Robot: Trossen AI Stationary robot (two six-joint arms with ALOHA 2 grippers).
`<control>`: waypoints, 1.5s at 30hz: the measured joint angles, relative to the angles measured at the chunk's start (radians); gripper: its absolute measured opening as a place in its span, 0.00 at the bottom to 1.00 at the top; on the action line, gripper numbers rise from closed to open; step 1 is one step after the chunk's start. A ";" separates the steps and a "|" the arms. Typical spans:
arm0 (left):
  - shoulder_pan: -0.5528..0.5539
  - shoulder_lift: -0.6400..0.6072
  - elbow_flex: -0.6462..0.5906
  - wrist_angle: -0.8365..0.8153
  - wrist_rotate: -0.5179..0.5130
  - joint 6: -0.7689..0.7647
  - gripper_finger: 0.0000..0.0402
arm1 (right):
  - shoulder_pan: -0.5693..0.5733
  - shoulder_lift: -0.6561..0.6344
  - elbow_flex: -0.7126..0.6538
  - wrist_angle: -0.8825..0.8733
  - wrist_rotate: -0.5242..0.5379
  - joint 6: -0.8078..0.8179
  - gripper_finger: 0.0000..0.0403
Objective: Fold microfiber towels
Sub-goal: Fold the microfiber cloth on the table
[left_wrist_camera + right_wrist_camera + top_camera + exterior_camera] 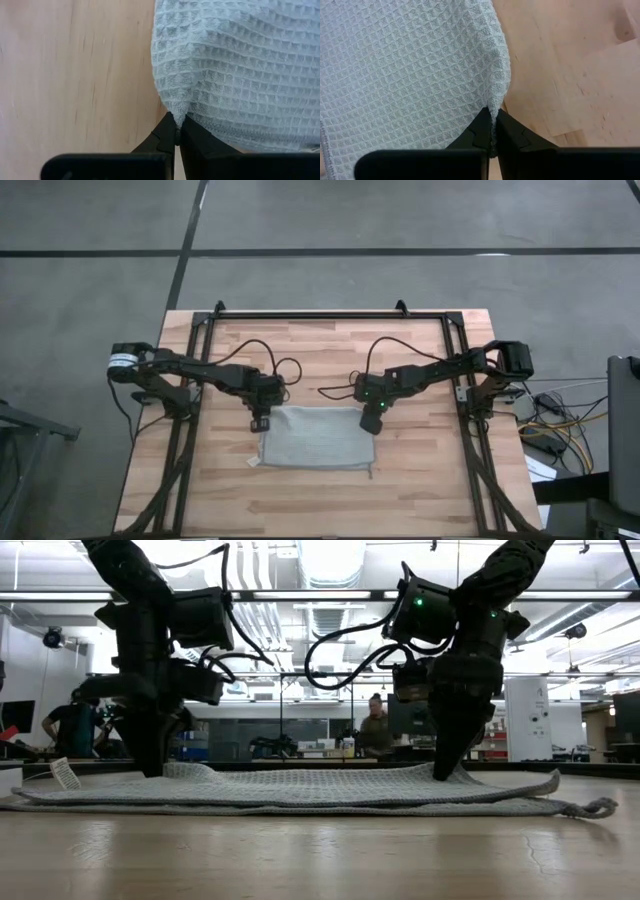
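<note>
Grey-green waffle-weave microfiber towel (318, 437) lying at six o'clock of the wooden table (420, 490) centre, left gripper (262, 421) pinching its ten o'clock corner, right gripper (371, 421) pinching its two o'clock corner, white tag (65, 774) sticking up.

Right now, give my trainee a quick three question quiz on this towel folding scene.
1. True or false: both pincers are shut on the towel.
2. Which part does the left pincer pinch: A a corner, B the middle, C the tag?
3. What does the towel lie on?

Key: 1 true, and the right pincer grips a corner too. 2 A. 3 the wooden table.
</note>
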 joint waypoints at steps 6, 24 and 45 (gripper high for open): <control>0.001 0.000 0.000 0.000 0.000 -0.041 0.04 | 0.000 0.000 0.000 0.001 0.003 -0.003 0.02; 0.001 -0.017 0.030 0.075 -0.001 0.073 0.04 | 0.000 0.000 0.000 0.011 0.005 -0.048 0.02; 0.000 -0.019 0.159 -0.212 0.001 0.105 0.04 | 0.000 -0.147 0.000 -0.014 0.057 -0.048 0.02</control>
